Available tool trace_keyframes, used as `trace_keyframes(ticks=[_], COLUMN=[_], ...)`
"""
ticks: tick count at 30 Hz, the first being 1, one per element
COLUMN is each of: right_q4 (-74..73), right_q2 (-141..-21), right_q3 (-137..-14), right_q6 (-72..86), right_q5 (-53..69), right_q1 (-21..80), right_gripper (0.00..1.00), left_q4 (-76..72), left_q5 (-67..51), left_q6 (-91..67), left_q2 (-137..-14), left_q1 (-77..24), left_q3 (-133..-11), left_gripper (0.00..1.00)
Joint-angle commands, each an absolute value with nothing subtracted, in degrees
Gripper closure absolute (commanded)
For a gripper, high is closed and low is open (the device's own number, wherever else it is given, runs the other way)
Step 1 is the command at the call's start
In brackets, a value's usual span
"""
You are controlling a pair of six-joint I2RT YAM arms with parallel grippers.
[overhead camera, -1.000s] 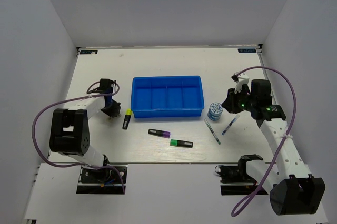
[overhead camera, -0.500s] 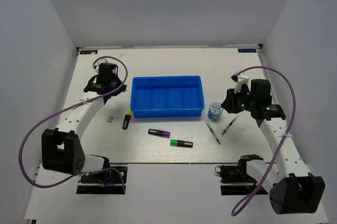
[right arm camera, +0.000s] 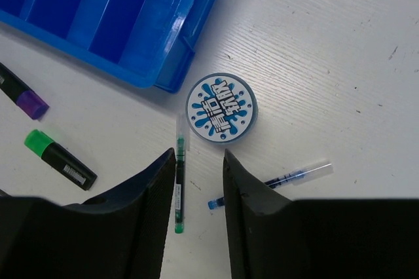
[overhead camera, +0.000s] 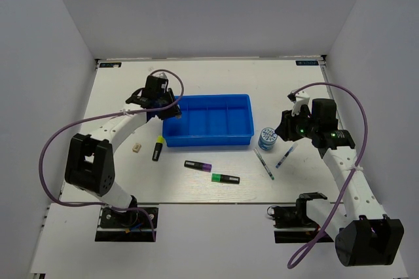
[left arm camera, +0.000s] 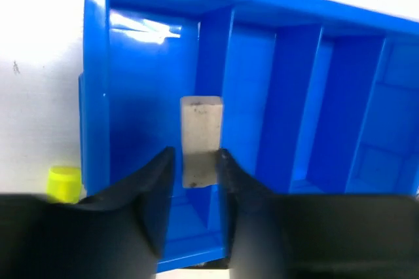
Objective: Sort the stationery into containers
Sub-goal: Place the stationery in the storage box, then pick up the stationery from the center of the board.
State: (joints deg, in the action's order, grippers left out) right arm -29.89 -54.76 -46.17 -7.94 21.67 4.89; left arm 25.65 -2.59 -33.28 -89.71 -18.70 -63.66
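The blue four-compartment tray [overhead camera: 208, 140] lies mid-table. My left gripper [overhead camera: 165, 110] hovers over its left end, shut on a small grey-white block [left arm camera: 201, 131] held above the divider beside the leftmost compartment [left arm camera: 131, 95]. A second small block [overhead camera: 135, 148] lies on the table left of the yellow highlighter [overhead camera: 158, 147]. The purple highlighter [overhead camera: 198, 165] and green highlighter [overhead camera: 225, 178] lie in front of the tray. My right gripper [right arm camera: 198, 158] is open and empty above the blue-white roll [right arm camera: 220, 108], the green pen [right arm camera: 179, 181] and the blue pen [right arm camera: 275, 181].
White walls close in the table on the left, back and right. The tray's right corner [right arm camera: 177, 63] sits close to the roll [overhead camera: 267, 138]. The yellow highlighter's cap [left arm camera: 63, 183] shows just left of the tray's outer wall [left arm camera: 96, 115].
My left arm has swung from the table left of the tray up and right to over the tray's left end. The right arm has not moved.
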Motion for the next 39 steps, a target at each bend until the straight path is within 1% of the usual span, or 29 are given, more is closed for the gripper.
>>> trace_keyframes(ticks=[1,2,3,5,7,8,9,10,12,13,14,15,16,17,18,19,20,21,22,23,24,25,26,29,31,33,34,37,39], right_q4=[-28.7,-28.6,-28.8,-28.9,-29.0,-28.9,-29.0,-28.9,-29.0,-29.1,-29.2,-29.2,-29.1,-29.1,-29.1,-29.2,-29.2,-29.1,-29.2,-29.2,-29.3,-29.4,-29.3,-29.4,-29.3,-29.4,-29.4,-29.4,-29.4], right_q2=[-55.0,-54.8,-55.0,-54.8,-55.0,-55.1,-55.1,-55.1,-55.3,-55.1,-55.1,-55.1,-54.9,-55.1,-55.2,-55.2,-55.1,-55.3,-55.3,-55.1,-55.3,-55.4,-55.1,-55.0,-55.1,-55.1,-55.3,-55.2,-55.1], right_q3=[-46.8,-46.8,-46.8,-46.9,-46.8,-46.8,-46.8,-46.8,-46.9,-46.8,-46.9,-46.9,-46.9,-47.0,-46.9,-47.0,-47.1,-46.9,-47.0,-47.0,-47.1,-47.1,-47.1,-47.2,-47.0,-47.2,-47.1,-47.1,-47.1], right_q6=[-8.4,-8.5,-8.6,-8.7,-8.8,-8.7,-8.7,-8.8,-8.8,-8.9,-8.9,-8.8,-8.9,-9.1,-9.1,-9.0,-8.9,-8.9,-9.0,-8.9,-8.9,-9.0,-8.9,-9.0,-9.0,-9.1,-9.1,-8.9,-9.0], right_q5=[21.1,21.1,21.2,21.2,21.2,21.2,21.2,21.3,21.2,21.3,21.2,21.1,21.1,21.2,21.2,21.3,21.4,21.4,21.6,21.6,21.6,21.7,21.8,21.7,21.6,21.6,21.6,21.4,21.4], right_q1=[5.0,4.8,4.8,4.8,5.0,4.8,5.0,5.0,4.8,4.8,5.0,4.7,4.7,4.8,5.0,4.9,4.8,5.0,5.1,5.0,4.9,5.0,5.0,5.0,4.9,5.0,5.0,4.8,4.7], right_gripper=[0.6,0.57,0.52,0.48,0.47,0.47,0.47,0.47,0.47,0.47,0.47,0.47,0.47,0.47,0.47,0.47,0.47,0.47,0.47,0.47,0.47,0.47,0.47,0.47,0.47,0.47,0.47,0.47,0.47], left_q4=[25.9,26.4,26.5,26.6,27.0,27.1,27.2,27.8,28.3,28.4,30.8,32.3,33.5,36.6,37.0,37.8,39.1,39.9,40.5,41.9,42.4,43.5,45.2,45.2,43.0,42.5,42.3,42.6,43.0], left_q5=[-2.7,-2.4,-2.0,-1.5,-1.2,-1.3,-0.9,-0.3,2.8,8.6,11.6,16.6,19.2,20.1,20.7,19.5,18.5,17.5,13.8,12.6,11.7,10.4,10.1,8.3,6.3,4.8,3.5,2.7,3.0], left_q6=[-31.1,-30.9,-30.5,-29.8,-29.2,-28.9,-28.5,-28.2,-28.0,-29.8,-31.2,-35.1,-38.5,-40.2,-42.5,-42.7,-41.9,-41.7,-40.6,-40.0,-39.5,-39.0,-38.9,-39.6,-40.9,-41.9,-42.6,-43.8,-44.1], left_q2=[-89.2,-89.0,-88.7,-88.3,-87.6,-87.4,-86.4,-86.1,-83.6,-81.5,-79.0,-77.9,-75.8,-73.6,-72.8,-71.0,-71.1,-71.1,-71.4,-72.2,-72.9,-74.1,-75.3,-77.7,-78.1,-79.1,-79.6,-82.5,-84.6], left_q1=[-18.9,-19.1,-19.1,-19.0,-19.0,-19.1,-19.1,-19.2,-19.6,-19.6,-19.4,-18.5,-17.7,-16.7,-13.6,-12.4,-9.6,-6.7,-5.5,-2.8,-0.6,1.5,2.2,3.7,4.3,4.3,4.2,4.1,4.2], left_q3=[-66.7,-66.4,-66.1,-65.7,-65.7,-65.8,-66.3,-66.4,-64.9,-64.1,-63.1,-60.8,-59.9,-57.9,-57.1,-55.5,-54.3,-54.1,-53.1,-52.8,-52.6,-52.2,-51.9,-50.4,-48.5,-48.3,-48.6,-50.1,-51.7], left_gripper=[0.54,0.4,0.32,0.23,0.25,0.54,0.82,1.0,1.0,1.0,1.0,0.98,0.88,0.71,0.42,0.34,0.3,0.27,0.27,0.29,0.41,0.46,0.48,0.48,0.41,0.37,0.34,0.31,0.31])
